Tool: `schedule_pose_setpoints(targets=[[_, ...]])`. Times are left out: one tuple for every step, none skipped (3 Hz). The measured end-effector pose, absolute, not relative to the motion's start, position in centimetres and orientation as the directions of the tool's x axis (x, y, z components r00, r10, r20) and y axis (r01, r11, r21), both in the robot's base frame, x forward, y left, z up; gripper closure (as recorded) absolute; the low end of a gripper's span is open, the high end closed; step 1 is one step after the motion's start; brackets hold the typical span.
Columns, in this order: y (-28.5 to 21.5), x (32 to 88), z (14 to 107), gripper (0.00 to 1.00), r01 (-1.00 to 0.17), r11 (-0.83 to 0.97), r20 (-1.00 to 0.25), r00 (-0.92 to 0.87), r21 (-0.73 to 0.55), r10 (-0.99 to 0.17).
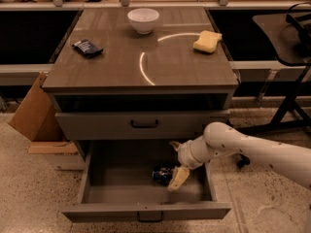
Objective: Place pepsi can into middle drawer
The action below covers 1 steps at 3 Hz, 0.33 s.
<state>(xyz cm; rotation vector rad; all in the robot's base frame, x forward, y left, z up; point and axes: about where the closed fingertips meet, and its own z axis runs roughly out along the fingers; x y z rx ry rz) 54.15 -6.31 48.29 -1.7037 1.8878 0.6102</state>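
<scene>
1. Starting at the lower left of the frame, the middle drawer (109, 181) stands pulled out beneath a closed drawer front (97, 126), its plain grey interior bare on the left side.
2. Right of the drawer's centre lies the pepsi can (161, 174), on its side on the drawer floor, so the placing looks essentially done.
3. As a judgement, the can should be light and thin-walled. It is stiff enough to hold but easy to crush further, with smooth metal that may slip, and on its side it could roll if nudged. The surest hold would be across the middle of its round body, squeezed gently.
4. It looks small and dark blue, with pale markings and a duller end. Finer detail is too dim to tell.
5. Just right of the can, the gripper (173, 166) hangs inside the drawer. Its fingers (178, 177) look spread and released, one cream finger touching or just beside the can, with nothing clasped between them.
6. Further right, the white arm (252, 149) runs out to the frame's right edge.
</scene>
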Motion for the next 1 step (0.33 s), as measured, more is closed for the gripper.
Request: schedule_pose_setpoints(targets=[[-8.25,52.24,49.99,0.00,-0.991,0.131,-0.630,-0.093,-0.013,-0.771]])
